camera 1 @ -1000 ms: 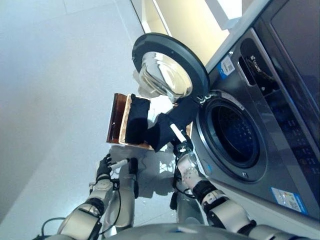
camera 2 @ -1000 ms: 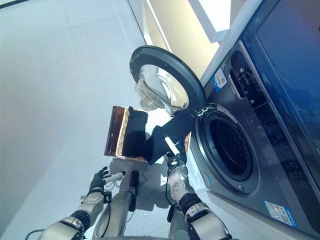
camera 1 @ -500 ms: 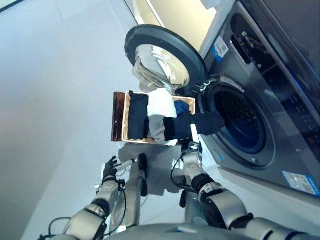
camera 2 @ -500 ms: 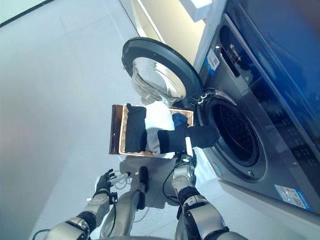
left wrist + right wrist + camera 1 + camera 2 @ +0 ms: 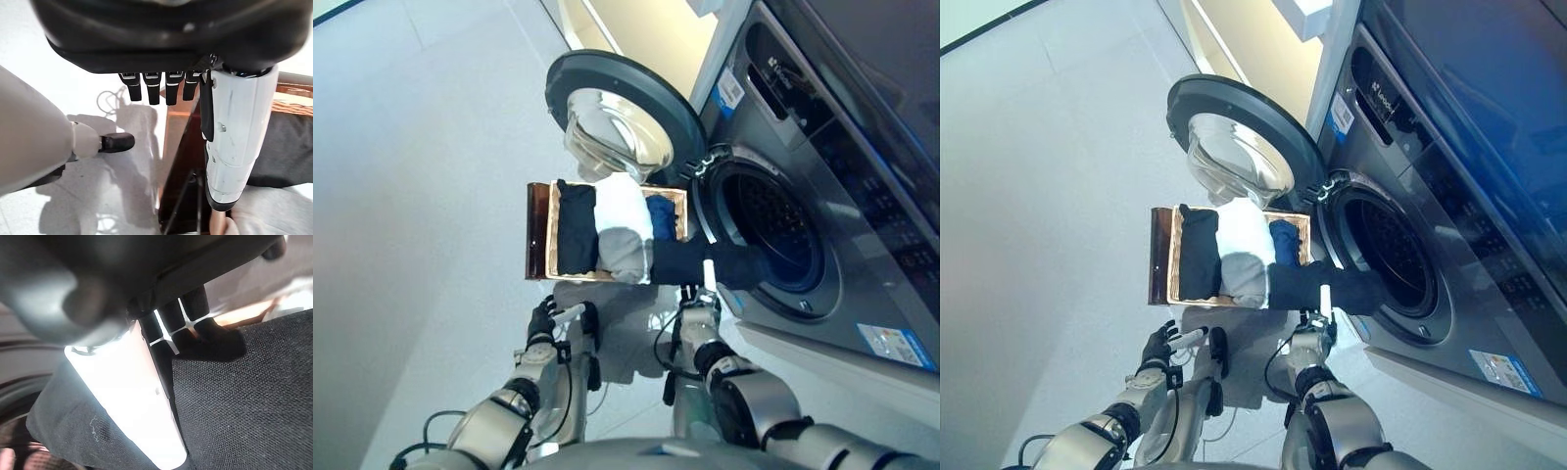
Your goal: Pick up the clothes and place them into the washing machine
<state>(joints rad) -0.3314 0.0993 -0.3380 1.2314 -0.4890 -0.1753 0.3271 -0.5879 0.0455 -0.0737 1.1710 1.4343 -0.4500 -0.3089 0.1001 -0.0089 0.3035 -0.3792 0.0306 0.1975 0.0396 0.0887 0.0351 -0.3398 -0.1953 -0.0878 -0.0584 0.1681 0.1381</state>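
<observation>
The left hand (image 5: 542, 323) hangs low over the floor (image 5: 421, 176), fingers (image 5: 146, 88) relaxed and straight, holding nothing. The right hand (image 5: 698, 311) pinches a black cloth (image 5: 700, 262) between its white-covered thumb and curled fingers (image 5: 195, 320); the cloth stretches from the basket's near edge to the washer's (image 5: 822, 206) open drum mouth (image 5: 773, 230), its far end just at the rim. Behind it, the wicker basket (image 5: 540, 230) on a brown wooden stand holds a dark garment (image 5: 576, 230), white laundry (image 5: 625, 220) and a blue piece (image 5: 662, 217). Farther on, the round door (image 5: 617, 122) stands swung open.
</observation>
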